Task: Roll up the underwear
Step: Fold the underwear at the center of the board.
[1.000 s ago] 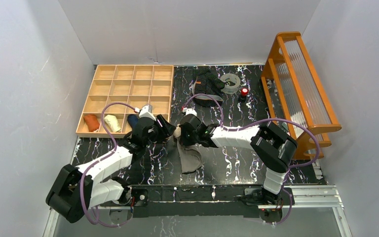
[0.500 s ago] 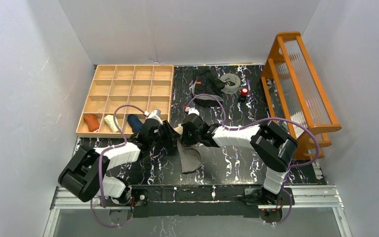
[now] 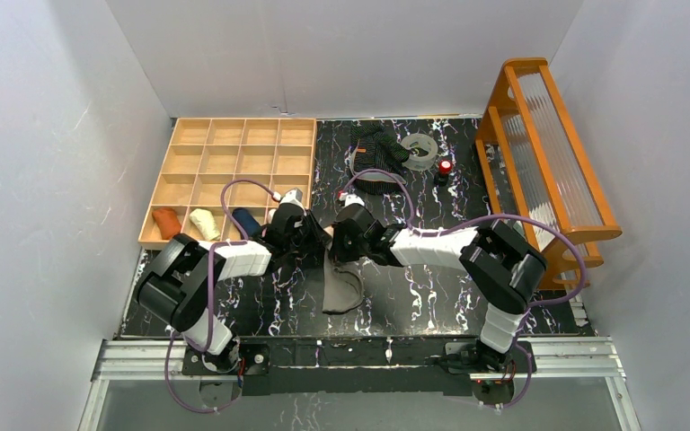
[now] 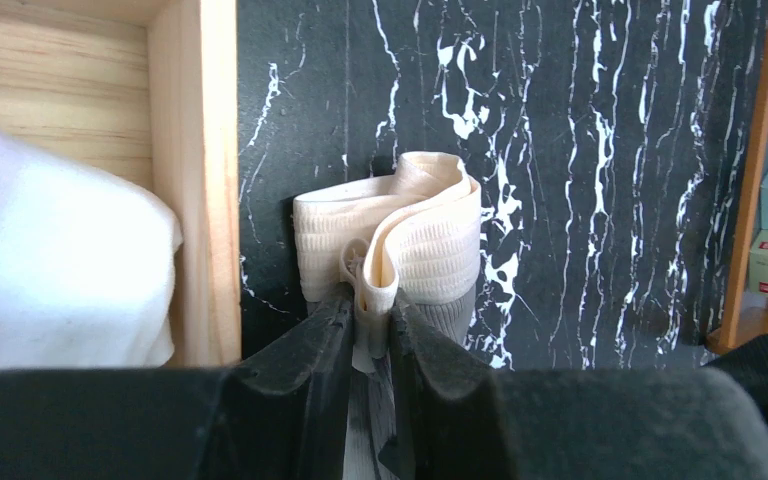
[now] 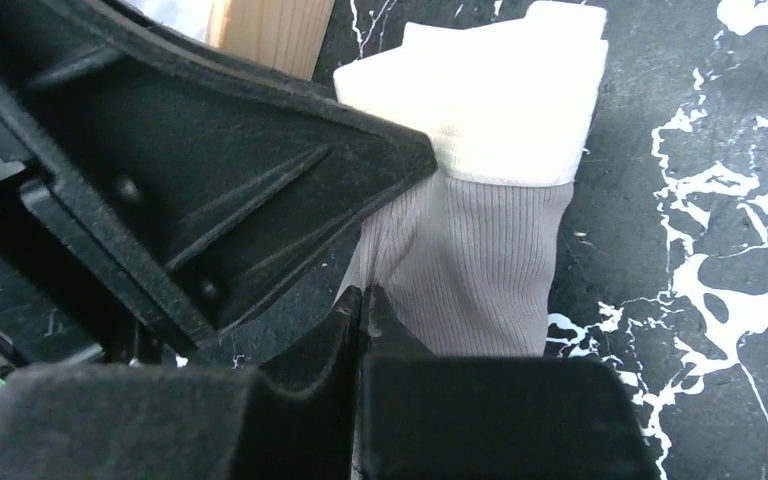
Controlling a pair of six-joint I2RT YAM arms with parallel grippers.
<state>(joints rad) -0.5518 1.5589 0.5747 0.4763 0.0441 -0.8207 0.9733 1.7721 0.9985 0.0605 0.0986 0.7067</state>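
Well into the task, by my read: the beige-grey underwear (image 3: 342,285) lies mostly flat and lengthwise on the worktop (image 3: 431,296) at centre, far end lifted, no roll formed yet. Left claw (image 4: 372,312) is clamped on the cream waistband, which bunches into a loop just past the fingertips. It sits just right of the tray's near right corner. Right claw (image 5: 361,305) has its fingers pressed together at the left edge of the ribbed grey cloth just below the waistband, seemingly nipping it. Both claws meet at the garment's far end, almost touching each other. To do, as I judge it: turn the waistband end over and roll toward the near edge. Then the black striped underwear (image 3: 375,154), crumpled and untouched at far centre-right, needs the same. Beside it on the right are the clear tape ring (image 3: 420,149) and the red-topped object (image 3: 445,167), neither part of the job. Containers: the divided wooden tray (image 3: 243,135) at far left holds an orange-brown roll (image 3: 167,223), a cream roll (image 3: 204,223) and a dark blue roll (image 3: 244,219), one each in the first three near-row compartments. The fourth is hidden by the left arm. The other rows show nothing inside. The orange rack (image 3: 548,153) stands at far right, contents unclear.
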